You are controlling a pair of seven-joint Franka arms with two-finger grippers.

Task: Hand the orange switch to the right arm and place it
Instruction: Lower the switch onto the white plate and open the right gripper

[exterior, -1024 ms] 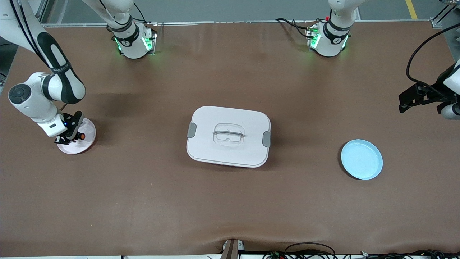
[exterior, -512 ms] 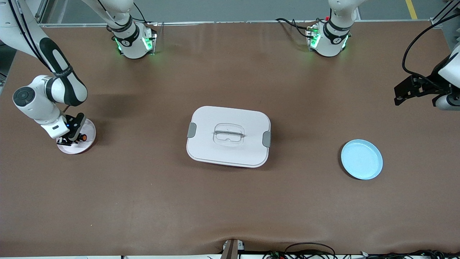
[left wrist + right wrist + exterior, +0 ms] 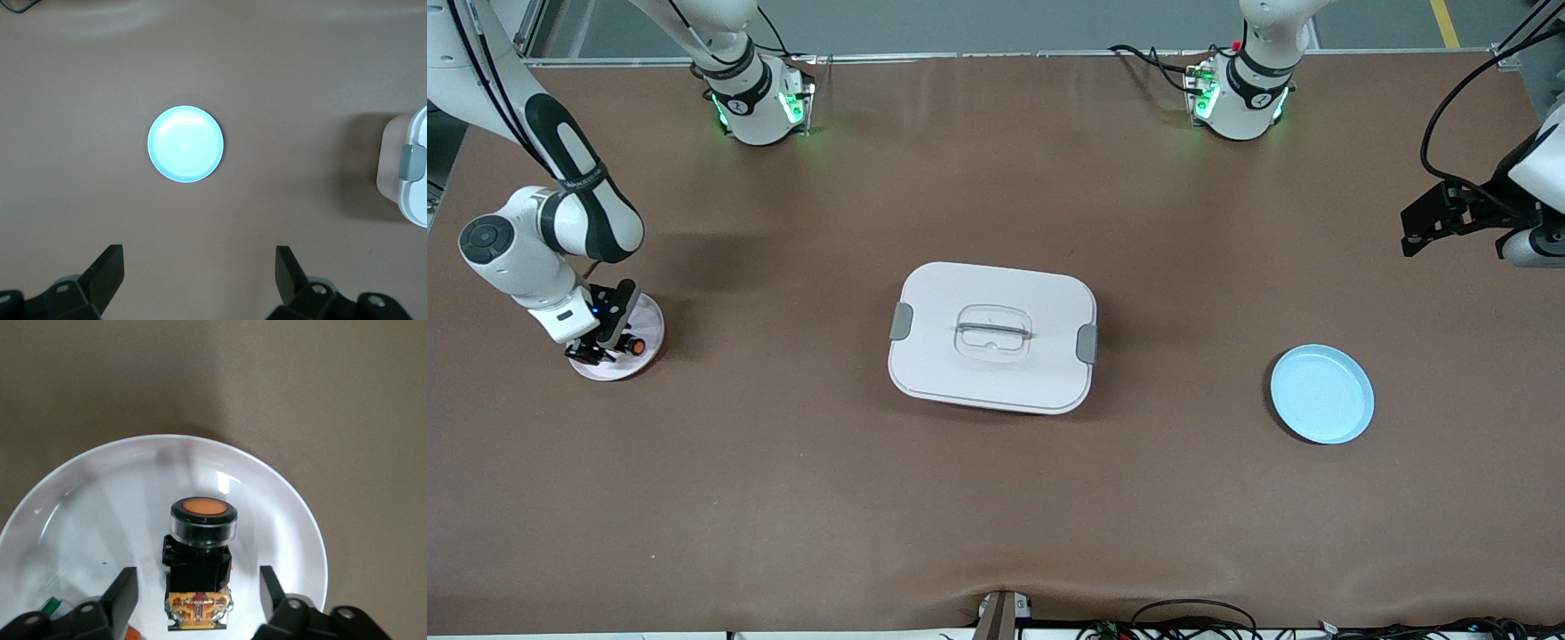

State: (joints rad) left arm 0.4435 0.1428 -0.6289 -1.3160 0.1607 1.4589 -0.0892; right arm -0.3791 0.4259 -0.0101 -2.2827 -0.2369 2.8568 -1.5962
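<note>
Right gripper [image 3: 198, 587] over white plate [image 3: 280, 513], fingers apart, clear of orange switch [image 3: 201, 553] lying between them on plate. Left gripper [image 3: 200, 270] spread wide, holding nothing, above table near blue plate [image 3: 185, 144].

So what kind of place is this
Likely a robotics lab bench: two bolted-down arms work a brown mat, with cables along its edge, a white plate, a blue plate and a lidded box.

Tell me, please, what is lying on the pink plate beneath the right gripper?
The orange switch lies on the pink plate, between the open fingers of the right gripper. A small green bit shows at the plate's edge; what the gripper covers cannot be seen.
</note>
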